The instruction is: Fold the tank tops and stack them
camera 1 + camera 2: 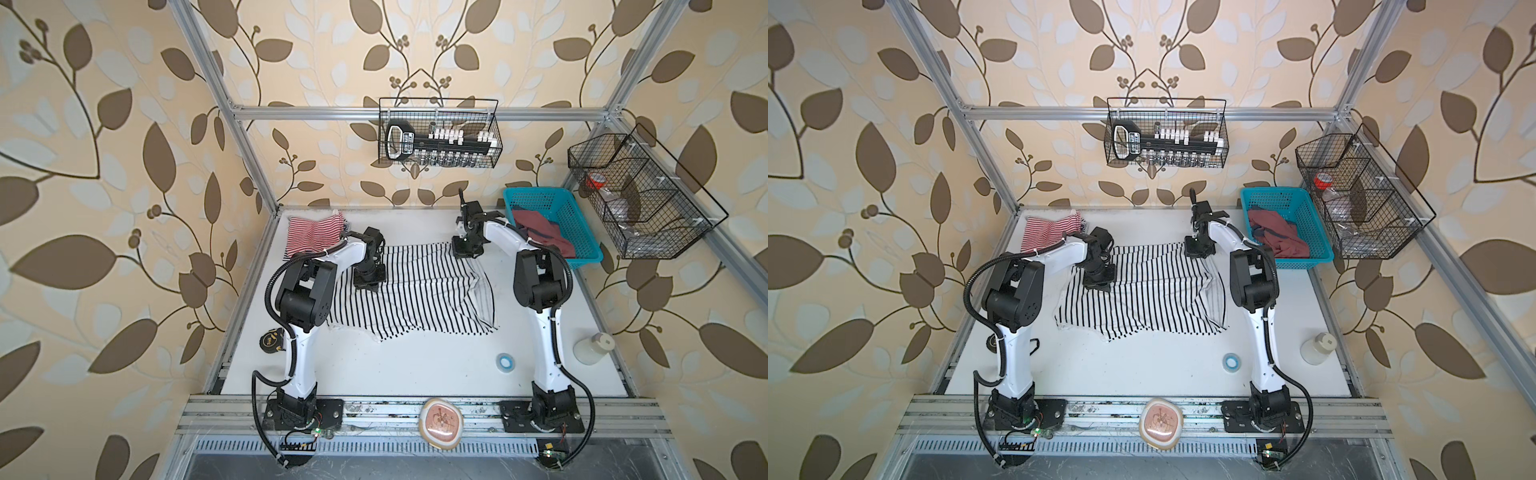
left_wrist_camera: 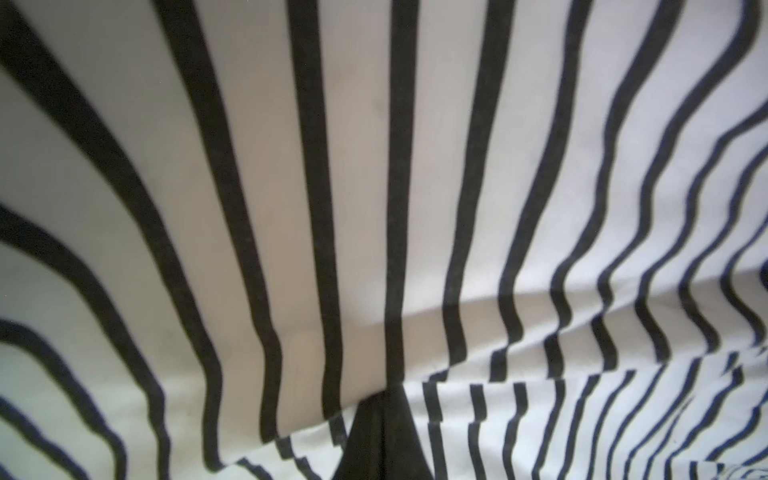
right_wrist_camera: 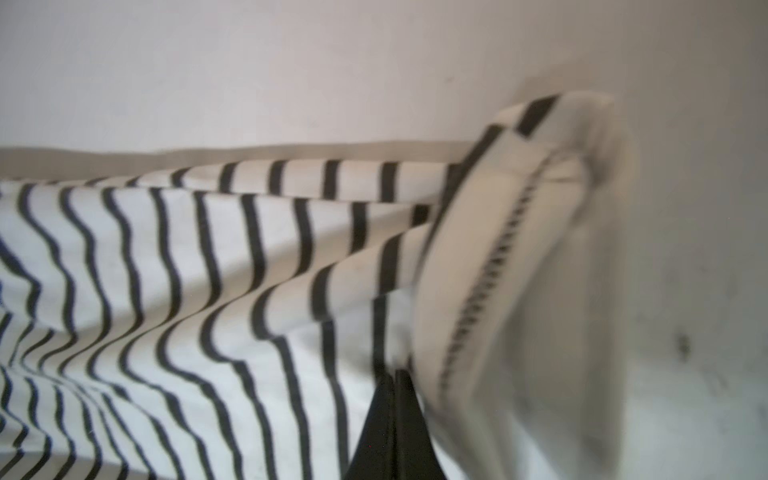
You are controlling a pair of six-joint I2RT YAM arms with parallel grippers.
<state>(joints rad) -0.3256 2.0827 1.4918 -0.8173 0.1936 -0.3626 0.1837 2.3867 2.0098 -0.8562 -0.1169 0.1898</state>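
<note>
The black-and-white striped tank top [image 1: 419,291] [image 1: 1150,291] lies spread across the middle of the table. My left gripper [image 1: 371,287] [image 2: 384,401] is shut on a fold of its left part, and a lifted flap fills the left wrist view. At the top's far right corner my right gripper [image 1: 464,253] [image 3: 395,376] is shut on the cloth next to the white hem [image 3: 490,266]. The red-and-white striped tank top [image 1: 316,235] [image 1: 1050,232] lies folded at the far left corner. A dusty red tank top [image 1: 540,232] [image 1: 1279,237] sits crumpled in the blue basket [image 1: 536,192].
A blue tape roll [image 1: 505,360] and a white bottle [image 1: 592,348] stand at the front right. A tape measure [image 1: 272,340] lies by the left arm's base. Wire baskets [image 1: 438,133] [image 1: 640,195] hang on the frame behind and to the right.
</note>
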